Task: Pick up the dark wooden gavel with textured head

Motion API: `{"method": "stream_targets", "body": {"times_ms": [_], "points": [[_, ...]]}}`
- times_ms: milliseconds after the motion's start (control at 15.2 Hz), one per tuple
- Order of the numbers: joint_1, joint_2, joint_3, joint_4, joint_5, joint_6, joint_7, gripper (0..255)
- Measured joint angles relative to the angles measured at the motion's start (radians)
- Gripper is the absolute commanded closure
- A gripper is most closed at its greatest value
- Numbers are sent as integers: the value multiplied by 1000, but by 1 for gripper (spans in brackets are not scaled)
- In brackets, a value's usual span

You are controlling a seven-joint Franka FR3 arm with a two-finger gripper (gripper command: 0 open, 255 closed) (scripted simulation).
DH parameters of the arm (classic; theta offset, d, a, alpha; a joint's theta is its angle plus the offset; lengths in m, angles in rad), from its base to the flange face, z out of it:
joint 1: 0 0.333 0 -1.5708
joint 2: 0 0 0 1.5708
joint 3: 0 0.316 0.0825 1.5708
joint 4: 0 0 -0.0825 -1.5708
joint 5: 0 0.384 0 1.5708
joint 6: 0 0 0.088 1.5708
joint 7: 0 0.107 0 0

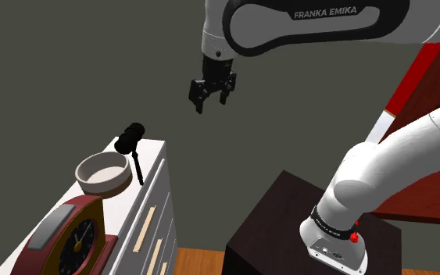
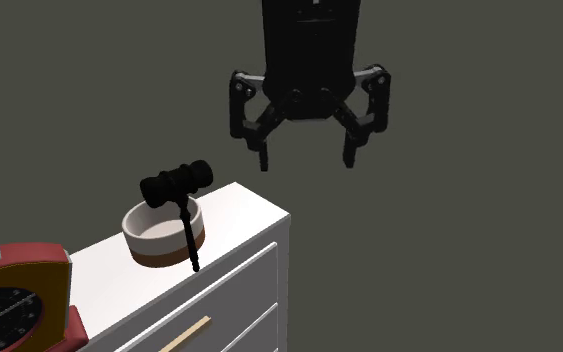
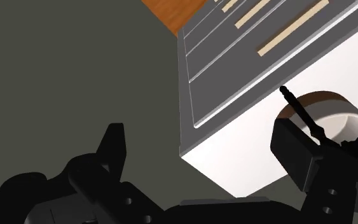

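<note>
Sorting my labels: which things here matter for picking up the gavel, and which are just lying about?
For the job: gavel, gripper.
Lying about: bowl, clock, dresser they stand on.

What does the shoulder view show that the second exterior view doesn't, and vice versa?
Shoulder view adds: the white arm, its dark stand and the orange floor. Second exterior view adds: the brown band at the base of the bowl, and the open fingers seen head-on. Both: the black gavel leaning on the bowl, the clock, the white dresser.
</note>
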Motion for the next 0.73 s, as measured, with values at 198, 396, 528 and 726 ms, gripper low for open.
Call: {"method": "stream_targets", "body": {"times_ms": [198,396,528,726], "points": [[-20,119,74,83,-36,21,131,0],[-31,236,142,181,-88,16,269,0],[-36,343,183,272,-145,8,364,0],[-22,483,222,393,-230,-19,497,0]]}}
